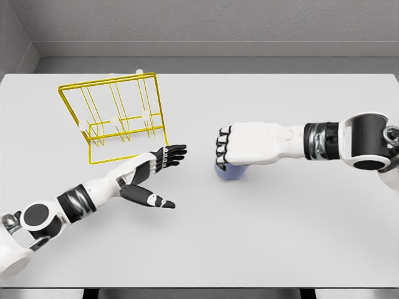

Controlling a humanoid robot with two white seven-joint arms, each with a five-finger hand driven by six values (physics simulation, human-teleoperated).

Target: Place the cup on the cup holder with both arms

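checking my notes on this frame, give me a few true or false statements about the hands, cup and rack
1. The right hand is over the cup. True.
2. The cup hangs on the yellow cup holder. False: it sits on the table, right of the holder.
3. The left hand has its fingers extended and holds nothing. True.
4. The left hand grips the holder. False: it is in front of it, apart.

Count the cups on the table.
1. The cup stands right of the yellow cup holder, mostly covered by the right hand; only its bluish lower part shows. No others are visible.
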